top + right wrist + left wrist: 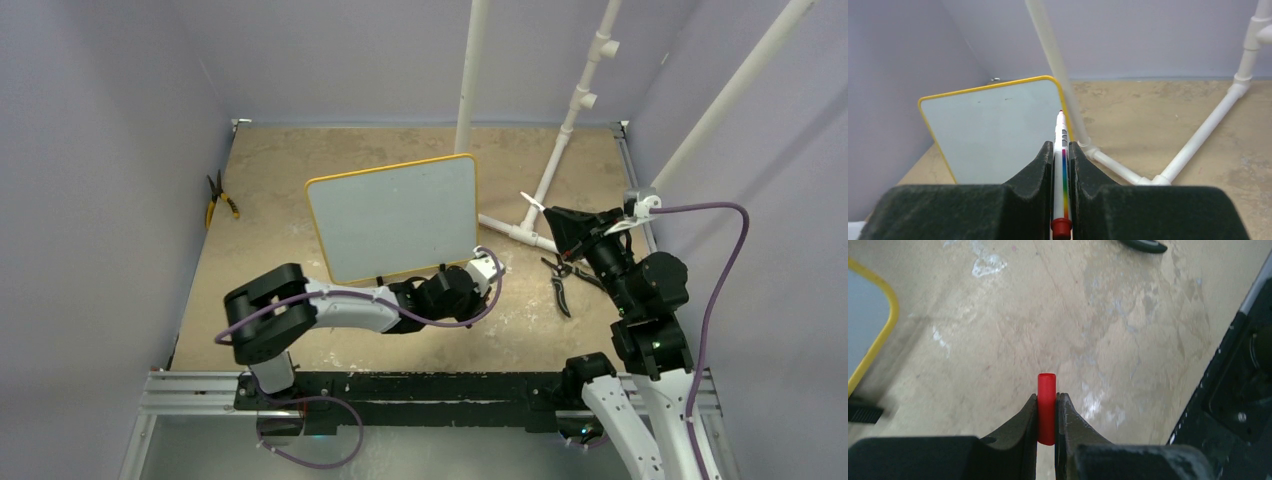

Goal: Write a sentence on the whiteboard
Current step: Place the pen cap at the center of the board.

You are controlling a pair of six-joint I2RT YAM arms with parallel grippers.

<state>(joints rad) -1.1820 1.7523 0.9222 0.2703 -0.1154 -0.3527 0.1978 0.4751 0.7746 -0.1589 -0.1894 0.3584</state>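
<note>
Your right claw (1062,146) is clenched on the marker (1060,127), which lies lengthwise between the fingers with its red tip bared and pointing forward; your left claw (1047,399) is pinching the red cap (1046,385), upright, over the table (1128,330). The whiteboard (998,130) stands ahead of the right claw and a little to its left, apart from the tip, its face looking blank; from the left claw it sits off to the left, with only a yellow corner showing and one black foot (863,412) below it.

Watch the push first; the board rests on small feet with nothing bracing it, so I judge a firm stroke could slide it back or tip it over; your left claw is near its lower corner but not holding it. The marker is gripped along its length, so pressure on the tip may drive it back through the pads and the line would fade. A white pipe (1054,65) passes behind the board's right edge as the right claw sees it.

You can't see how the board is propped behind, nor its feet from the right wrist; most of the marker's barrel is buried between the fingers; the faint specks near the board's top edge are too small to call ink or dirt; the dark tool (560,285) on the table near the right claw looks like a pair of pliers.
</note>
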